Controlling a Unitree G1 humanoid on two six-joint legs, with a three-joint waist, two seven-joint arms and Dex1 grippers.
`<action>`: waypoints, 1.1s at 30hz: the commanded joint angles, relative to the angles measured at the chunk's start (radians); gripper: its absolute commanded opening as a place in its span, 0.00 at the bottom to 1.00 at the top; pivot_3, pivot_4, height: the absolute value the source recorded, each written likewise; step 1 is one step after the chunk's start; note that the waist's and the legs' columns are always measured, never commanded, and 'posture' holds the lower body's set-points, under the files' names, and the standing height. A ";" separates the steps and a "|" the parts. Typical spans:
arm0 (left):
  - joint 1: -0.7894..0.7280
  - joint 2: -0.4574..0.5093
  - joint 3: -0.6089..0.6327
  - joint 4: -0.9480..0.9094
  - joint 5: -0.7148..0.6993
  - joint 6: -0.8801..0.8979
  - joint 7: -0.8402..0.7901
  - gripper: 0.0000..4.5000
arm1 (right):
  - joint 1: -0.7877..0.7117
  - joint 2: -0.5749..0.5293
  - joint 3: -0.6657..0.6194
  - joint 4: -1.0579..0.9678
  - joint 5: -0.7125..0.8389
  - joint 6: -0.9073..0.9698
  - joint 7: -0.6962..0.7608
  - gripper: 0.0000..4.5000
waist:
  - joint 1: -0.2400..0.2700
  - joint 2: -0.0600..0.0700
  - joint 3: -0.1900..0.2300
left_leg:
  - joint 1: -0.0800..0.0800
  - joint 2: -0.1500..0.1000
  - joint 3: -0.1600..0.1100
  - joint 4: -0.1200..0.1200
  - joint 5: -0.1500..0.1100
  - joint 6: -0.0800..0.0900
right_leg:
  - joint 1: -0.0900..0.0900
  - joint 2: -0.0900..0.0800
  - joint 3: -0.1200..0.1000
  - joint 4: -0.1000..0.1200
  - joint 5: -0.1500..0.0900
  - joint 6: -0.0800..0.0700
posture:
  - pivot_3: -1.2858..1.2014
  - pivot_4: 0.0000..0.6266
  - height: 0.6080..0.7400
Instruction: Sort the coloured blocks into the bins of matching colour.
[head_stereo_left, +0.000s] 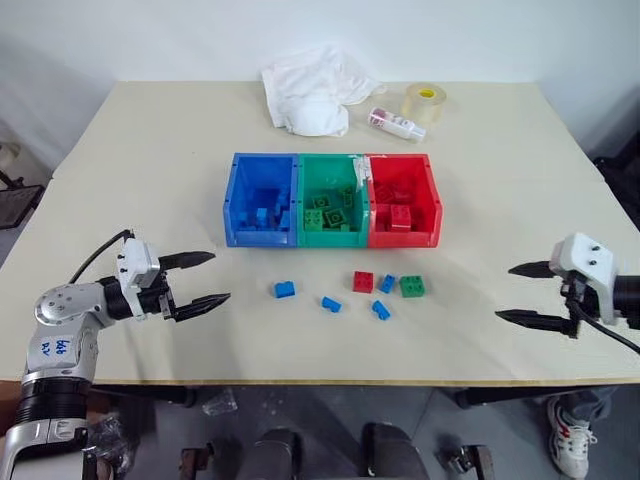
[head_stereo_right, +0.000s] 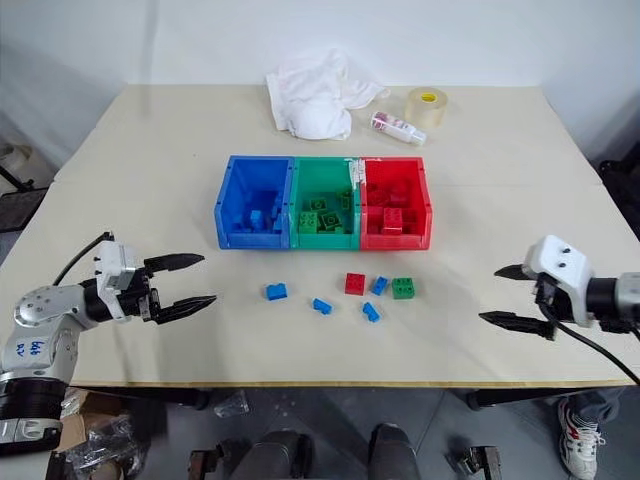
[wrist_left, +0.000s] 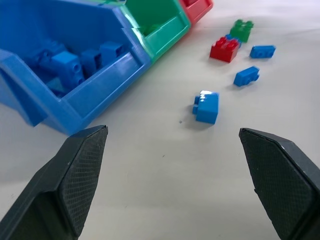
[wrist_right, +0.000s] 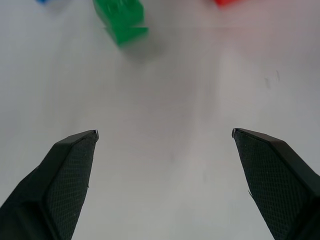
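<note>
Left arm (head_stereo_left: 60, 330): silver-grey metal housing, rounded joint, blue handwritten marking on its side, black ribbed segment below; black cable looping to the wrist. White wrist block. Left tool (head_stereo_left: 205, 280): two black tapered fingers with cross-hatched inner pads. Right tool (head_stereo_left: 520, 293): same, white wrist block, black cable.

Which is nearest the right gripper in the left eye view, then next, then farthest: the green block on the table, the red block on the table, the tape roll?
From the right gripper:
1. Green block, loose in front of the red bin.
2. Red block, beside it, further left.
3. Tape roll, at the table's far edge.
</note>
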 joint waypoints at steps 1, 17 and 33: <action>0.024 0.007 0.026 -0.045 -0.032 -0.014 -0.027 1.00 | -0.125 0.067 0.112 0.018 -0.040 -0.007 0.014 1.00 | 0.001 0.000 0.000 | 0.000 0.000 0.000 0.000 0.000 0.000 | 0.000 0.000 0.000 0.000 0.000 0.000 | 0.52 0.24 1.00; 0.097 -0.006 0.031 -0.159 -0.049 0.012 0.010 1.00 | -0.329 0.284 0.316 0.260 -0.168 -0.134 0.069 0.80 | 0.000 0.000 0.000 | -0.001 -0.002 -0.003 0.000 0.000 0.000 | 0.000 0.000 -0.001 0.001 0.000 0.000 | 0.52 0.24 1.00; 0.069 -0.048 0.011 -0.144 -0.041 0.009 0.025 1.00 | -0.489 0.330 0.196 0.081 -0.088 0.002 -0.071 0.32 | -0.008 0.000 0.000 | -0.001 -0.001 -0.002 0.000 0.000 0.000 | -0.001 0.000 -0.001 0.001 0.000 0.000 | 0.52 0.24 1.00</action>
